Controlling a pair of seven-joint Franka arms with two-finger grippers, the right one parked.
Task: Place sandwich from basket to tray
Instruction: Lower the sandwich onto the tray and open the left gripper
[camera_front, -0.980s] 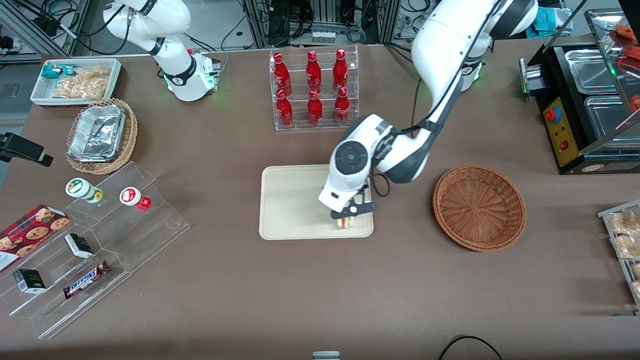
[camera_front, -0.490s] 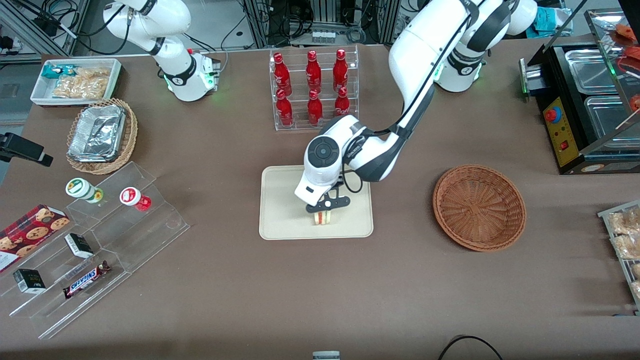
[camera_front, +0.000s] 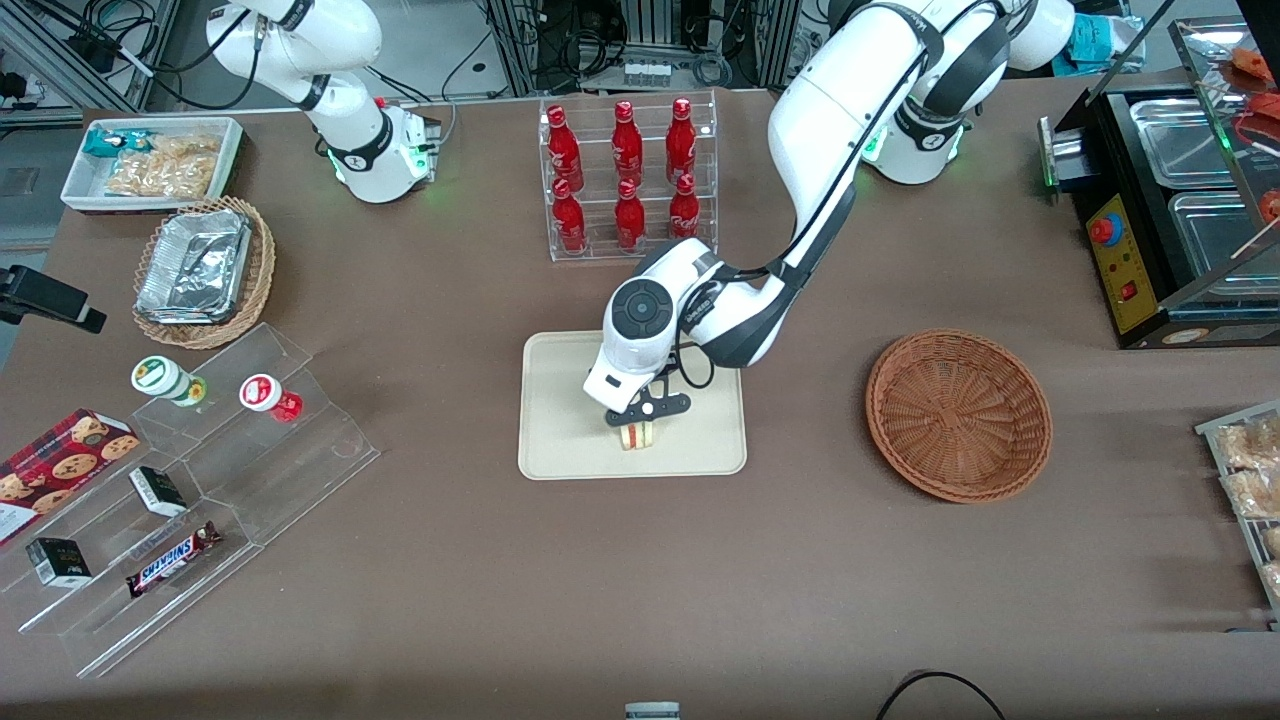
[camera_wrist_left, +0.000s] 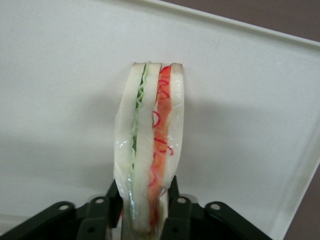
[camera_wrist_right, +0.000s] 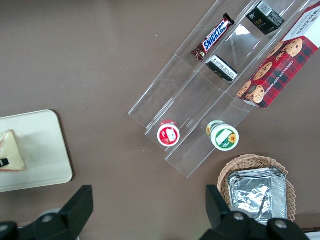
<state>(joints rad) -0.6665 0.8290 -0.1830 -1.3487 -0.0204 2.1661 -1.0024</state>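
The sandwich (camera_front: 637, 435) (camera_wrist_left: 150, 145), a wedge of white bread with green and red filling, stands on edge over the middle of the beige tray (camera_front: 560, 440) (camera_wrist_left: 60, 75), at or just above its surface. My gripper (camera_front: 645, 412) (camera_wrist_left: 146, 200) is shut on the sandwich, its black fingers (camera_wrist_left: 176, 205) pressing both bread faces. The reddish-brown wicker basket (camera_front: 958, 414) lies bare toward the working arm's end of the table. The right wrist view catches the sandwich (camera_wrist_right: 11, 152) at the picture's left edge.
A clear rack of red bottles (camera_front: 627, 180) stands farther from the front camera than the tray. A stepped acrylic shelf (camera_front: 200, 480) with snacks, a wicker basket of foil containers (camera_front: 200, 270) and a white snack bin (camera_front: 150, 160) lie toward the parked arm's end.
My gripper has carried the sandwich from the tray's corner nearest the basket to its middle, moving toward the parked arm's end; the last half second shows only a small further shift.
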